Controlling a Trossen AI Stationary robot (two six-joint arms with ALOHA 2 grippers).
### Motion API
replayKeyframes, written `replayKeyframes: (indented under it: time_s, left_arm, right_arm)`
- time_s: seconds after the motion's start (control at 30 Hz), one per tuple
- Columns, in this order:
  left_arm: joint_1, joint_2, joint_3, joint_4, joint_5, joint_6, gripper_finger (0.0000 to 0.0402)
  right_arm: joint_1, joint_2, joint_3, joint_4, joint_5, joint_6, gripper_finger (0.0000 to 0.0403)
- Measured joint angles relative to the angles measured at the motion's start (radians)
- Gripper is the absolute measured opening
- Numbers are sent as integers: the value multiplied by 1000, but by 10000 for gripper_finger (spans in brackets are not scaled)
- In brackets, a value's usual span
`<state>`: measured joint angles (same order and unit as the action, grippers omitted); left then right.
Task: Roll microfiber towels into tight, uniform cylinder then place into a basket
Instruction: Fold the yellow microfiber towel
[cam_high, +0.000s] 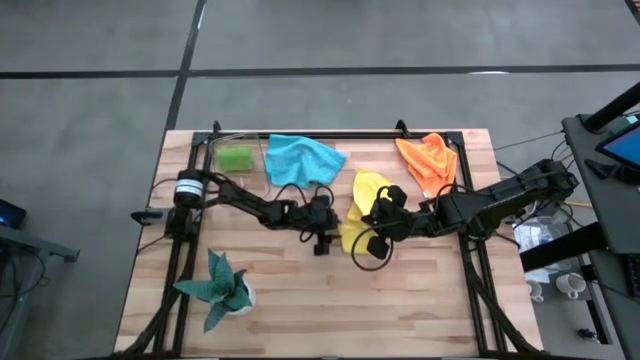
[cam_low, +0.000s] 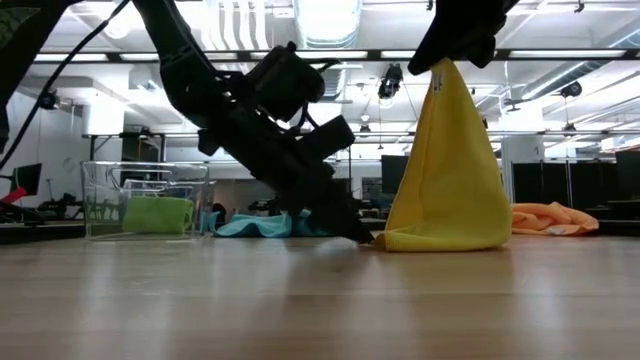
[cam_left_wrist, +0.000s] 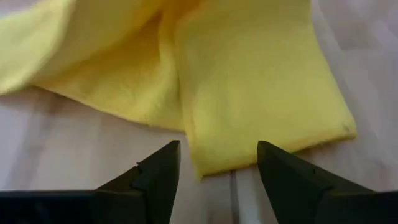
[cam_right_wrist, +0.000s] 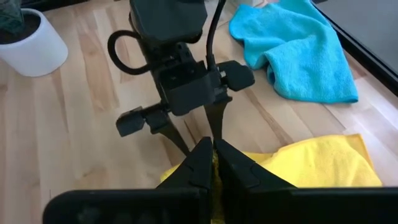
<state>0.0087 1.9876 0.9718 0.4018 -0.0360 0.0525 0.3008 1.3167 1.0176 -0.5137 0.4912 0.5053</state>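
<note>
The yellow towel (cam_low: 445, 170) hangs in a cone from my right gripper (cam_low: 447, 55), which is shut on its top; its lower end (cam_low: 440, 240) lies on the table. My left gripper (cam_left_wrist: 217, 167) is open and low on the table, its fingers on either side of the towel's near edge (cam_left_wrist: 214, 163); I cannot tell whether they touch it. A lime green towel (cam_high: 236, 158) lies rolled inside the clear basket (cam_low: 100, 190) at the far left. The blue towel (cam_high: 302, 157) and the orange towel (cam_high: 428, 157) lie crumpled near the far edge. My right gripper pinches a gathered bunch of the yellow towel (cam_right_wrist: 261, 167) between its two shut fingers, coming slanting down from the table's right. The cloth hangs below the fingers and spreads wide downward. Its folded lower end rests on the wood.
A dark teal plant in a white pot (cam_high: 222, 288) stands near the front left. A black metal frame (cam_high: 330, 136) runs round the table's edges. Bare wood lies in front of the yellow towel, toward the near edge.
</note>
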Motion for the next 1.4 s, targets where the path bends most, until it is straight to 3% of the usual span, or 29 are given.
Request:
replayKeyframes:
  time_s: [0.27, 0.53, 0.67, 0.8, 1.23, 1.4]
  left_arm:
    - [13, 45, 16, 17, 18, -52, 135]
    - [36, 25, 29, -39, -4, -74, 10]
    - [38, -66, 14, -163, -64, -73, 2]
    - [29, -197, -35, -183, -105, -65, 1]
    - [24, -699, -97, -388, -230, -2, 0]
    - [24, -818, -85, -447, -301, 16, 0]
  right_arm:
    - [0, 0, 0, 4, 0, 0, 9]
    - [0, 0, 0, -3, 0, 0, 9]
    - [0, 0, 0, -15, 0, 0, 8]
    - [0, -9, 0, -40, 11, 1, 9]
    - [-73, -72, 17, -144, 162, 36, 9]
    - [-120, -119, 41, -158, 233, 1, 9]
